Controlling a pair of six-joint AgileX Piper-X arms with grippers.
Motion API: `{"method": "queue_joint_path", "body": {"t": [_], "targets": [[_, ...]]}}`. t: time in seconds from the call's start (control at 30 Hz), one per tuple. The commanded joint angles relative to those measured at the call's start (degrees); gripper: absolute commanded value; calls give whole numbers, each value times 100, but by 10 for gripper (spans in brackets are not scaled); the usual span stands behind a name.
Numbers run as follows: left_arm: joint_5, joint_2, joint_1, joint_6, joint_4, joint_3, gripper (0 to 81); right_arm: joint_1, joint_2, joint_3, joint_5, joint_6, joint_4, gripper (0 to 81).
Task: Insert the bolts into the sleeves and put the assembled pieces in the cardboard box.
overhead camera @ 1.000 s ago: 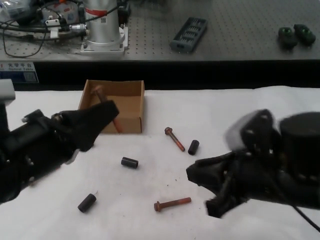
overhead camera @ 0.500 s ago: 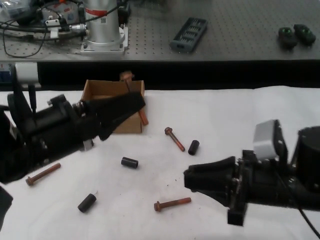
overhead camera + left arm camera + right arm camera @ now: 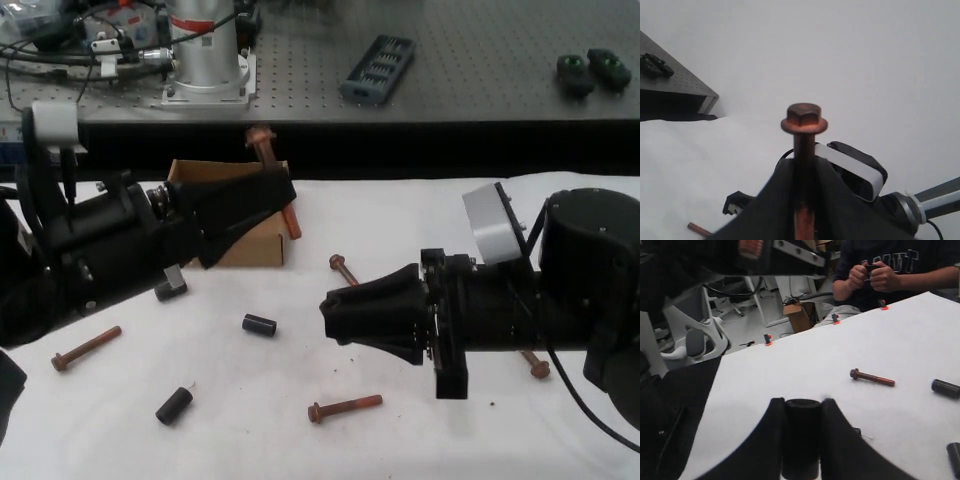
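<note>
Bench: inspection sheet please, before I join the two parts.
Surface: white cloth, flat.
Job's things: bolt in left gripper; sleeve in right gripper; box behind the left gripper; loose bolts and loose sleeves on the cloth.
Clutter: nothing seen.
Grippers: left shut on the bolt, over the box's corner; right shut on the sleeve, above the cloth.
Cables: bundle on the rear table; one cable by the right arm.
Surroundings: metal post, ribbed block, green parts.

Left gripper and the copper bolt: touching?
Touching. The left wrist view shows the bolt clamped by its shank between the fingers of the left gripper.
</note>
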Motion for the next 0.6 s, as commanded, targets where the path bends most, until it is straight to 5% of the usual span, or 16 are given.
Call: {"method": "queue_joint_path", "body": {"t": [0.0, 0.57], "targets": [[488, 115, 45, -46, 91, -96, 6, -37, 11, -51, -334, 15, -101, 43], [1348, 825, 43, -46, -261, -645, 6, -103, 16, -51, -368, 692, -1133, 43]]}}
